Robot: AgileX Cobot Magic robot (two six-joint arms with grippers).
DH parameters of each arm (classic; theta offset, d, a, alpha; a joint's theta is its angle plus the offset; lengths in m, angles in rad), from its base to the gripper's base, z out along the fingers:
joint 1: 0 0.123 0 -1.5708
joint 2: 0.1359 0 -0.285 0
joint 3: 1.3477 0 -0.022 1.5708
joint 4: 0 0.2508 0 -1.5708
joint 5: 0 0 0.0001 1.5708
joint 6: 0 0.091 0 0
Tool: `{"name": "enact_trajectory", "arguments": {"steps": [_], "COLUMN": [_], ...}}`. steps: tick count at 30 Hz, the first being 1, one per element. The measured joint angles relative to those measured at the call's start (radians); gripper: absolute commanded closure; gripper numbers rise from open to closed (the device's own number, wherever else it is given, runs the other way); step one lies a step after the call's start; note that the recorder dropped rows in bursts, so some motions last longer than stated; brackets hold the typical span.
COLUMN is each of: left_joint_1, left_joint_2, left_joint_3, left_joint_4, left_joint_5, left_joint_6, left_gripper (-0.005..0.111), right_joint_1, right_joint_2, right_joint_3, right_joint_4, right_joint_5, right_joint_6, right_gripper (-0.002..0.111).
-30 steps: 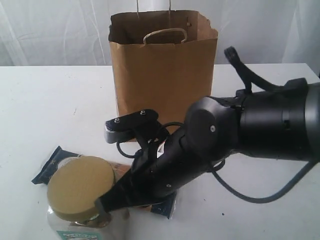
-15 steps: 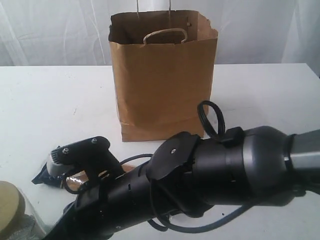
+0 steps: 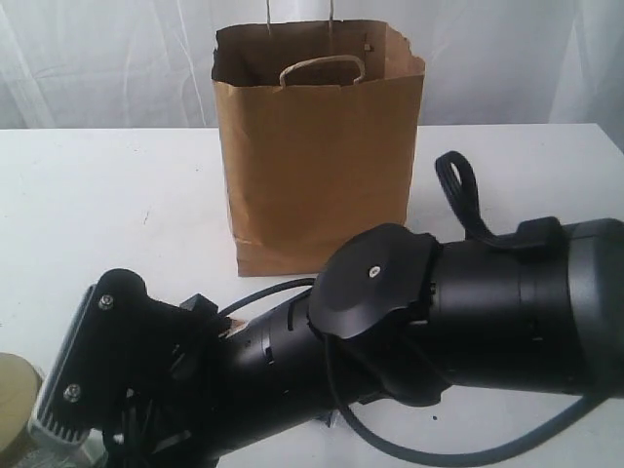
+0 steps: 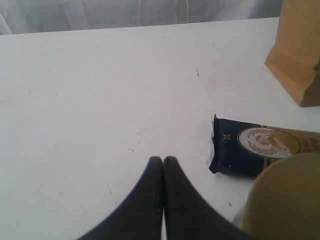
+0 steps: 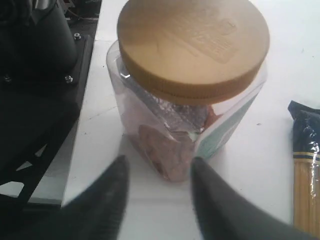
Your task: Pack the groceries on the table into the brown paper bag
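The brown paper bag (image 3: 317, 146) stands open and upright at the back middle of the white table (image 3: 97, 195). My right arm reaches across the front to the lower left, and its fingers are at the bottom edge of the exterior view. In the right wrist view my right gripper (image 5: 159, 167) is open, its tips just short of the clear jar (image 5: 190, 135) with the wide tan lid (image 5: 192, 42); nothing is between them. The lid's edge (image 3: 15, 375) shows at the far left. My left gripper (image 4: 163, 160) is shut and empty over bare table, beside the navy spaghetti packet (image 4: 255, 150).
A black metal frame (image 5: 35, 75) sits close to the jar on one side. The spaghetti packet (image 5: 306, 165) lies on the jar's other side. The bag's lower corner (image 4: 300, 55) shows beyond the packet in the left wrist view.
The jar has shifted left to the edge of the exterior view. My right arm has swung down and left after it, and its jaws have opened. The bag has not moved.
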Motion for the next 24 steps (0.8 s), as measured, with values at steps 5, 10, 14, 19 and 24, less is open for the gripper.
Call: {"name": "enact_trajectory", "arguments": {"steps": [5,10,14,19,24], "left_joint_1": [0.0,0.0,0.0,0.0,0.0], "left_joint_2": [0.0,0.0,0.0,0.0,0.0], "left_joint_3": [0.0,0.0,0.0,0.0,0.0], "left_joint_4": [0.0,0.0,0.0,0.0,0.0], "left_joint_5": [0.0,0.0,0.0,0.0,0.0], "left_joint_6": [0.0,0.0,0.0,0.0,0.0], "left_gripper": [0.107,0.107,0.107,0.107,0.107], "right_joint_1": [0.0,0.0,0.0,0.0,0.0], "right_joint_2": [0.006,0.006,0.004,-0.051,-0.106], "right_joint_3": [0.0,0.0,-0.002,-0.053,-0.138], "right_joint_4": [-0.005,-0.005,-0.005,-0.013,-0.014], "right_joint_5": [0.007,0.014,0.018,0.018,-0.052], "right_joint_6": [-0.01,0.072,0.204,0.204,0.059], "right_gripper": [0.014,0.015,0.015,0.015,0.015]}}
